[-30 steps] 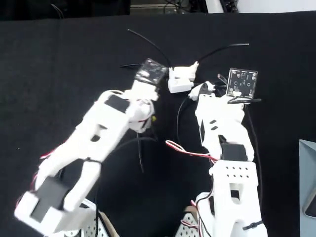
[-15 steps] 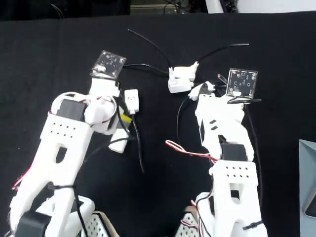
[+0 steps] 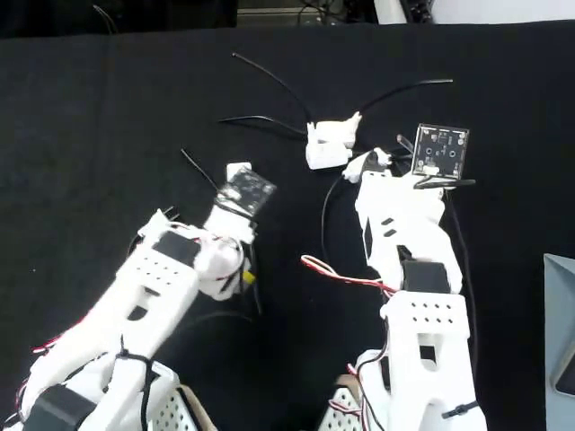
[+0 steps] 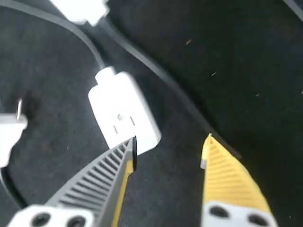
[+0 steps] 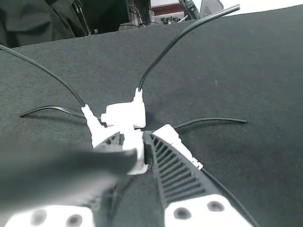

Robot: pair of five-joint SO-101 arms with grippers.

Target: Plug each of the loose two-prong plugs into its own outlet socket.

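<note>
Now socket (image 4: 124,118) face-up, lengthwise toward tool (image 4: 170,141)

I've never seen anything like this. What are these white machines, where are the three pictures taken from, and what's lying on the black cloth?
These are two small robot arms at a black table. One picture looks down from above; the other two come from cameras on each arm's wrist. The left claw is open, near a white socket with a loose plug beside it. The right claw seems closed on a white piece in a cluster of plugs and sockets with black cords.
</note>
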